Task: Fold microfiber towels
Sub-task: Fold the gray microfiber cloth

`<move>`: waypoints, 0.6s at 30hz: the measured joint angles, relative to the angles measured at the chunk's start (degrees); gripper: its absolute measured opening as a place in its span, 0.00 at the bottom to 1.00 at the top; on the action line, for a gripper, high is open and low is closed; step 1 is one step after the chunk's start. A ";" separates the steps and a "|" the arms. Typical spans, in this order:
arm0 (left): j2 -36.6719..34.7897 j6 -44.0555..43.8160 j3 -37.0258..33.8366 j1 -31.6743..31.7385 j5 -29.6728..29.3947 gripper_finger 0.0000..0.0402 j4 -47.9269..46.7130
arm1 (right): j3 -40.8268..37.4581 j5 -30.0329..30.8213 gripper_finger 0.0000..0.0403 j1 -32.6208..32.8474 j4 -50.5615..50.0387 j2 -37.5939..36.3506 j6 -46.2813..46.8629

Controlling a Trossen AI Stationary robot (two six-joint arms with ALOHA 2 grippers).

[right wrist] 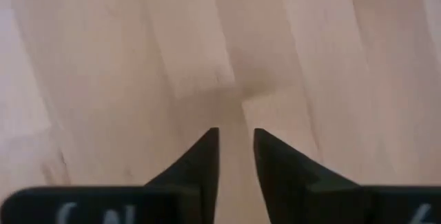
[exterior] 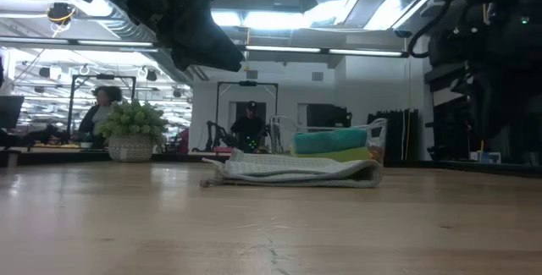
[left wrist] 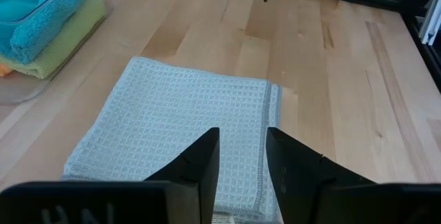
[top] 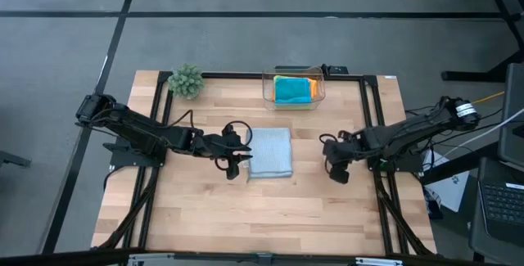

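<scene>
Bare pale wooden tabletop (exterior: 271, 233) fills the low view's foreground; beyond it, mid-frame, the light grey waffle-weave microfiber towel (top: 270, 152) lies folded into a flat rectangle at the centre of the high view. Left gripper (top: 241, 153) hovers at its left edge, jaws a narrow gap apart and holding nothing, probably placed to pinch that edge for another fold. Right gripper (top: 338, 170) hangs over bare wood right of the towel, jaws slightly parted and empty, the arm moving as they open. Turquoise, lime green and orange cloths (top: 292, 90) sit stacked in the clear plastic box (top: 318, 92) at upper centre, kept out of the working area.
</scene>
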 joint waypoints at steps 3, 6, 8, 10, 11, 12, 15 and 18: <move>0.00 0.00 0.00 0.00 0.00 0.28 -0.01 | -1.17 0.10 0.34 -0.02 5.49 0.02 -3.78; 0.00 0.00 0.00 0.00 0.00 0.28 0.00 | -1.40 0.05 0.45 -0.02 8.94 0.04 -7.45; 0.00 0.02 0.00 0.00 0.00 0.28 -0.02 | -1.40 0.11 0.51 -0.02 11.61 0.04 -9.25; 0.00 0.02 0.00 0.00 0.00 0.28 -0.09 | -1.40 0.05 0.56 -0.02 13.73 0.04 -11.84; 0.00 0.02 0.00 0.00 0.00 0.28 -0.21 | -1.40 0.06 0.58 -0.02 14.66 0.04 -12.67; 0.00 0.01 0.00 0.00 0.00 0.28 -0.33 | -1.40 0.08 0.59 -0.02 15.24 0.04 -13.52; 0.00 0.02 0.00 0.00 0.00 0.28 -0.52 | -1.40 0.07 0.61 -0.02 16.68 0.04 -15.09; 0.00 0.02 0.00 0.00 0.00 0.28 -0.57 | -1.40 0.07 0.60 -0.02 18.17 0.04 -15.15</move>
